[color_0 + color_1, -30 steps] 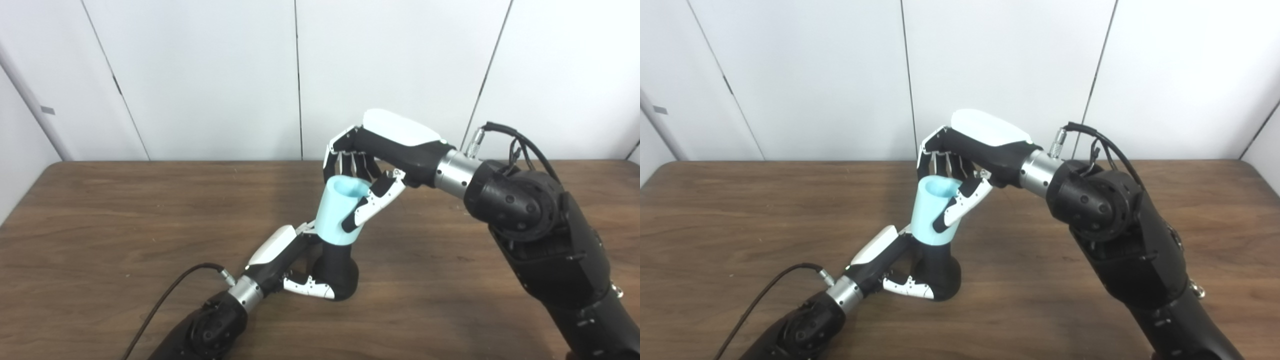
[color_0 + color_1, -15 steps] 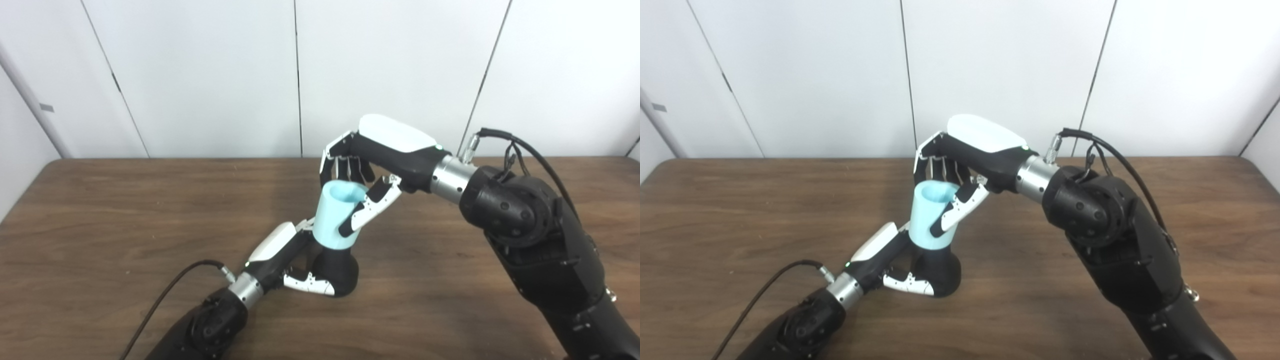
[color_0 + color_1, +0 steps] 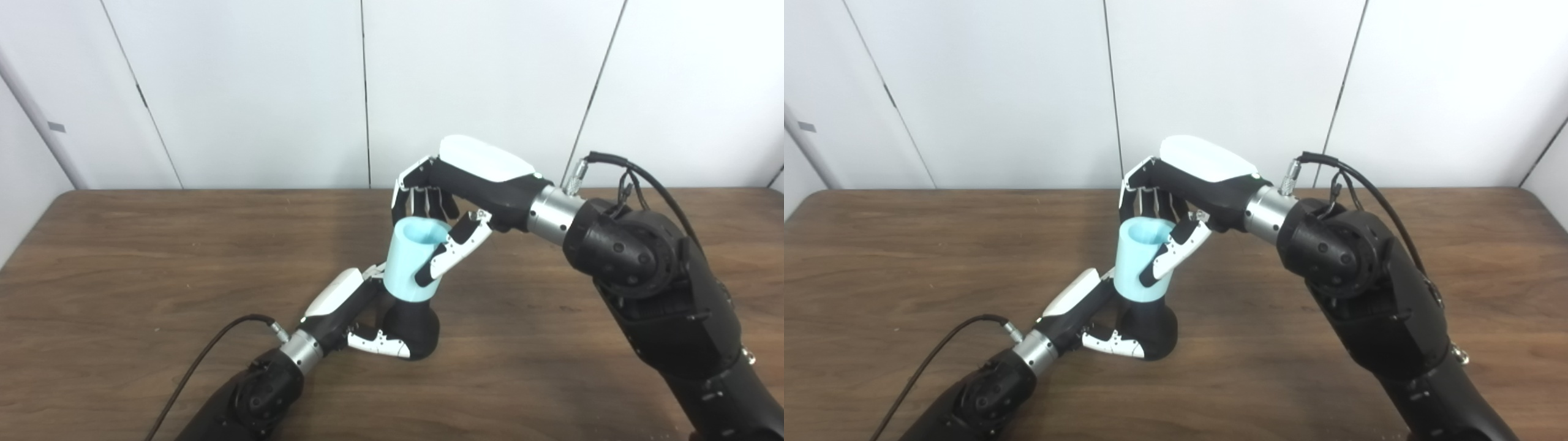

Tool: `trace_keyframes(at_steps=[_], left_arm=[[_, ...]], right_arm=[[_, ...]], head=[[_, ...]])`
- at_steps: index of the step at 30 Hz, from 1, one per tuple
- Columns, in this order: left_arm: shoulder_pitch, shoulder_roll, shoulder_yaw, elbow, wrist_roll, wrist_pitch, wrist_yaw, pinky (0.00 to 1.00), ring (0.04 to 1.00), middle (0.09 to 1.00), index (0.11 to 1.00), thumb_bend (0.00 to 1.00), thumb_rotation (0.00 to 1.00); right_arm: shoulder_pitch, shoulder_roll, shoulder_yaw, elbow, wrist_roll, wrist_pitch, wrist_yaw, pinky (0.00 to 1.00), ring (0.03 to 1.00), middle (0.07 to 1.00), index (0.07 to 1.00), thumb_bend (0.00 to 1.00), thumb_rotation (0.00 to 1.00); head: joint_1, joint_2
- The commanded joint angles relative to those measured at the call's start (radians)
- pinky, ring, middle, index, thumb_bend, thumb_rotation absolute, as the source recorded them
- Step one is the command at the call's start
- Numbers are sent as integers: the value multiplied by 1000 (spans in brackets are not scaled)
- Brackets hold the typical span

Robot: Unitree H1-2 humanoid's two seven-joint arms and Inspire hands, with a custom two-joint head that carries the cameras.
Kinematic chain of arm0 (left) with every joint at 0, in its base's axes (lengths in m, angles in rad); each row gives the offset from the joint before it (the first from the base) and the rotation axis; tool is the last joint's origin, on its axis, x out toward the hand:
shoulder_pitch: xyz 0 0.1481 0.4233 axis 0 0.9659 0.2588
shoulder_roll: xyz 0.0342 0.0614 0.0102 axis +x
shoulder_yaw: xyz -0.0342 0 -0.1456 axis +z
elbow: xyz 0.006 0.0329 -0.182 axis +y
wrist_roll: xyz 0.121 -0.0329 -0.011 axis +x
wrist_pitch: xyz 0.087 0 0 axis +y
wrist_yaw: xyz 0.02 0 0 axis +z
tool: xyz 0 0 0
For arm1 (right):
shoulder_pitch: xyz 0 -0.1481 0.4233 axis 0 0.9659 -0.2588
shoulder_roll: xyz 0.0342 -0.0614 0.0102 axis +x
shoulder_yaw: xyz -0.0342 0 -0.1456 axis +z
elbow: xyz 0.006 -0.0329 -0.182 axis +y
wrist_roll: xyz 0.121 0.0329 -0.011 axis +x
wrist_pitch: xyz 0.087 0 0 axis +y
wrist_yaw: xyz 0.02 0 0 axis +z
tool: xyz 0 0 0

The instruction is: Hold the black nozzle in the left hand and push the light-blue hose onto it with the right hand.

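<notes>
While left hand [image 3: 367, 318] fingers grip the nozzle [image 3: 411, 331], right hand [image 3: 453, 196] fingers clasp the hose [image 3: 409, 260]; skewed pushing could jam it.

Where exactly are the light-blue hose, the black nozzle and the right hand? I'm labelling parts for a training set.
light-blue hose [image 3: 409, 263], left eye view, on its outer wall below the open rim.
black nozzle [image 3: 416, 327], left eye view, on its rounded base.
right hand [image 3: 1191, 184], right eye view, on the black body below the white back.
</notes>
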Motion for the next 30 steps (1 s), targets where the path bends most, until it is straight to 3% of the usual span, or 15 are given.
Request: trace_keyframes(at_steps=[1, 7, 13, 30], left_arm=[[103, 12, -76, 92, 84, 106, -115, 1000, 975, 784, 431, 575, 358], [100, 12, -76, 96, 81, 104, -115, 1000, 975, 784, 433, 575, 358], [98, 14, -77, 98, 84, 99, -113, 1000, 975, 783, 434, 575, 358], [101, 14, -77, 97, 89, 105, -109, 1000, 974, 788, 427, 575, 359]], right_arm=[[-47, -20, 8, -24, -36, -44, -12, 235, 306, 373, 485, 510, 131], [-56, -27, 11, -16, -75, -101, -18, 226, 299, 368, 485, 510, 129], [-57, -25, 1, -19, -83, -116, -10, 248, 318, 378, 485, 510, 129], [-28, -4, -13, -14, -32, -58, 15, 194, 270, 352, 485, 510, 128]], head=[[1, 0], [0, 0], [0, 1], [0, 8]])
